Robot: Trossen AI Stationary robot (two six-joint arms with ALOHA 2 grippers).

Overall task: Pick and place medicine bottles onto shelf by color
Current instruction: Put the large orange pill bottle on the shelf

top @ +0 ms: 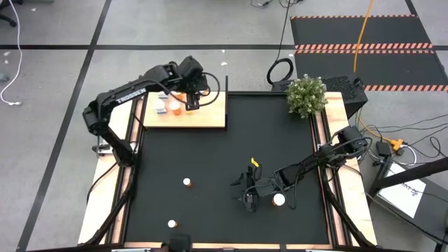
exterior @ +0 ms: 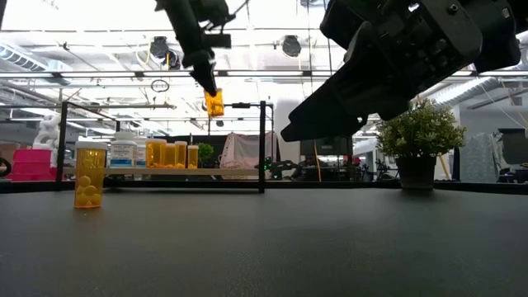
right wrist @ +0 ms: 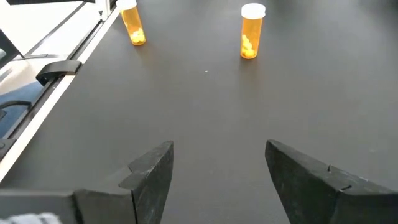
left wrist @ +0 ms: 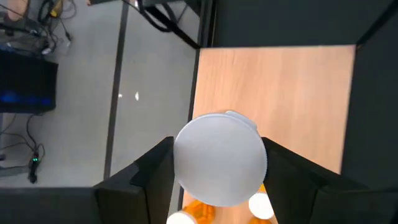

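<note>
My left gripper hangs over the light-wood shelf at the table's far left, shut on an orange medicine bottle with a white cap. Several bottles, white and orange, stand on the shelf. My right gripper is open, low over the black mat near the table's near right, touching nothing. Two orange bottles stand upright on the mat ahead of it. Another white-capped bottle sits beside the right arm. My left gripper pinches the orange bottle between its two fingers at its top end, on either side of the white cap. The fingers come from above, pointing down. The bottle hangs upright below them, its orange body lifted clear above the shelf board.
Thin black posts stand at the shelf's edges. A potted plant sits at the far right corner. A small yellow piece is part of the right arm's gripper. Narrow wooden strips run along the mat's sides.
</note>
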